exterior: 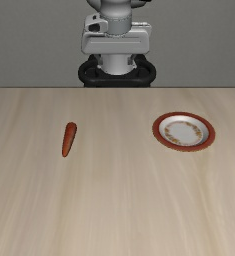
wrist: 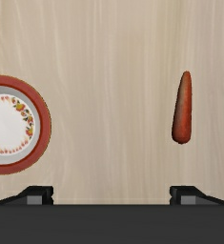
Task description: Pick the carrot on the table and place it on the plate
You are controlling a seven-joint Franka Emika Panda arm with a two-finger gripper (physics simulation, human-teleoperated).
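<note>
My tool (wrist: 112, 197) hung above the wooden counter (exterior: 119, 205), its fingers (wrist: 34, 195) spread wide apart and holding nothing. The carrot (exterior: 69, 139) lay flat on the counter toward the exterior view's left, nearly in line with my reach, its thicker end toward my base and its tip pointing away. The plate (exterior: 158, 131), white with a red rim and a patterned band, sat toward the exterior view's right, well apart from the carrot.

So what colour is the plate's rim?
Reddish-brown, on the plate; clearest in the wrist view.
</note>
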